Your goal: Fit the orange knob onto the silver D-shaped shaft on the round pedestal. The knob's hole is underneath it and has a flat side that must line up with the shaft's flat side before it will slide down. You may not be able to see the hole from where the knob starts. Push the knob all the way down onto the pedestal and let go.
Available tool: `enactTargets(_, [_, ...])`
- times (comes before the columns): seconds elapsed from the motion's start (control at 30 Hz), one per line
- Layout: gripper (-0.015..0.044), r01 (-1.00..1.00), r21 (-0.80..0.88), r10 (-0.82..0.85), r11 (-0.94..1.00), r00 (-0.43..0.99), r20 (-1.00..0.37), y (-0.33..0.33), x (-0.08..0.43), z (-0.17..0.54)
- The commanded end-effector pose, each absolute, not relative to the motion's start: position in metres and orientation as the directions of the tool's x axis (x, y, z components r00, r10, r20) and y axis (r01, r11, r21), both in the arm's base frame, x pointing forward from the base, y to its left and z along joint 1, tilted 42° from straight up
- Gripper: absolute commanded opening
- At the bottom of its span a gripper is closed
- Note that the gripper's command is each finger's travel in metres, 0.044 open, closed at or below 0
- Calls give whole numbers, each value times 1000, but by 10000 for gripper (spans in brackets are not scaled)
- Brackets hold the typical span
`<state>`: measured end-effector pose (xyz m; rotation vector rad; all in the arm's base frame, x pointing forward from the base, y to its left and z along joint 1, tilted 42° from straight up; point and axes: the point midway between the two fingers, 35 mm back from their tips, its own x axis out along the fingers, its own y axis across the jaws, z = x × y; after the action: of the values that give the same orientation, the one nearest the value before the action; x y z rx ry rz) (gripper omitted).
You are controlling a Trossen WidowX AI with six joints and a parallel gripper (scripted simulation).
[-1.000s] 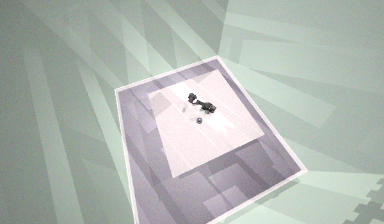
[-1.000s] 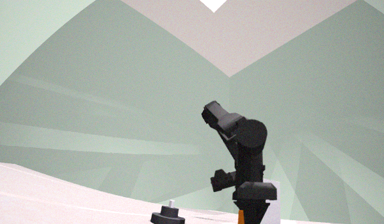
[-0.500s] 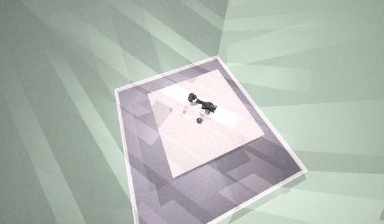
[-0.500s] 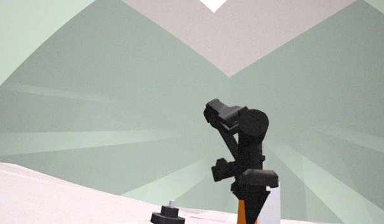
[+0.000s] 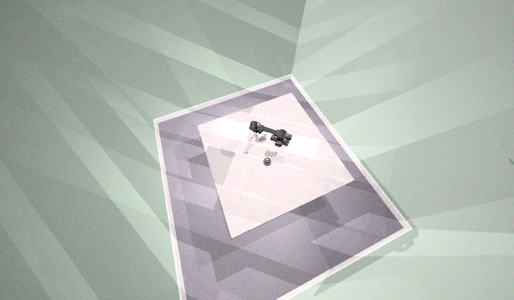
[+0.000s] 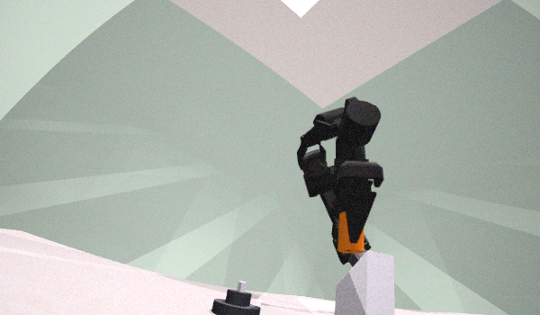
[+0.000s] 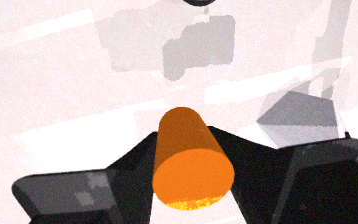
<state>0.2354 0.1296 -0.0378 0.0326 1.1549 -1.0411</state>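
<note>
The orange knob [image 6: 344, 240] [image 7: 193, 175] is a slightly tapered cylinder. My gripper [image 6: 353, 231] [image 7: 182, 133] is shut on it, with a black finger on either side. In the exterior view the knob hangs roughly upright, clear of the table, higher in the picture than the shaft and to its right. Its underside and hole are hidden. The dark round pedestal [image 5: 267, 161] [image 6: 236, 308] stands on the table, with the silver shaft [image 6: 241, 286] upright and bare on top. Only the pedestal's dark edge [image 7: 199, 2] shows at the top of the wrist view. The shaft's flat side cannot be made out.
A pale grey angular block [image 6: 379, 283] [image 7: 300, 112] stands close to the gripper, on its right in the exterior view and in the wrist view. The black arm [image 5: 271, 130] reaches over the pale table top [image 5: 265, 197]. Shadows and bright bands cross the table.
</note>
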Motion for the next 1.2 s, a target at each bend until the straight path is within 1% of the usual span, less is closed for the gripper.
enactTargets(0.0, [0,690,-466,-653,553,12,-757,136,233,-29])
enactTargets(0.17, [0,687,-439,-633,579,39,-774,136,234,-28])
enactTargets(0.5, [0,667,-298,-521,683,158,-839,144,236,-15])
enactTargets(0.87, [0,620,-121,-369,776,290,-883,154,238,2])
enactTargets(1.17, [0,555,44,-219,831,398,-891,163,240,18])
